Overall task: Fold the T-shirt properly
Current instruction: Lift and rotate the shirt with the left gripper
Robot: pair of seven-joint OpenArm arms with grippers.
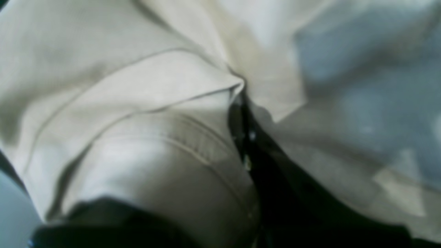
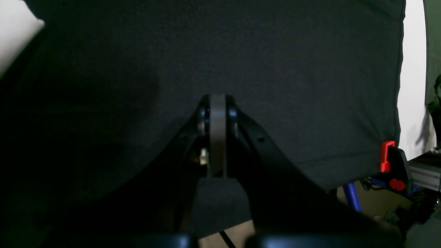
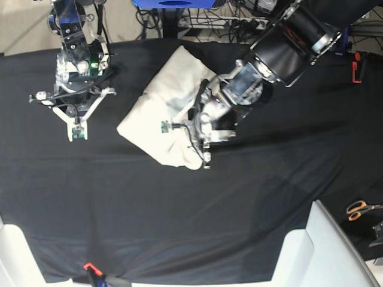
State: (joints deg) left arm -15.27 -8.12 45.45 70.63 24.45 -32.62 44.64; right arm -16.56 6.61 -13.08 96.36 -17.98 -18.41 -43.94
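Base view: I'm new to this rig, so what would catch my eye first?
The cream T-shirt, bunched mid-table on the black tablecloth. The left gripper is shut on its near edge, while the right gripper hangs shut over bare cloth, apart from it. Orange-handled scissors lie at the right edge.

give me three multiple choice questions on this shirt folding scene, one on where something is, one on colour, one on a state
1. Where do the scissors lie?
A. on the T-shirt
B. on the tablecloth, at the picture's lower right
C. beside the right arm

2. What colour is the T-shirt?
A. cream
B. red
C. blue

3. What is the right end effector doing?
A. gripping the T-shirt
B. holding the scissors
C. shut and empty over the tablecloth

Answers:
1 B: the scissors sit on the tablecloth by the base view's lower right edge.
2 A: the T-shirt is plain cream.
3 C: the right end effector has its jaws together, nothing between them; the left end effector is on the T-shirt.
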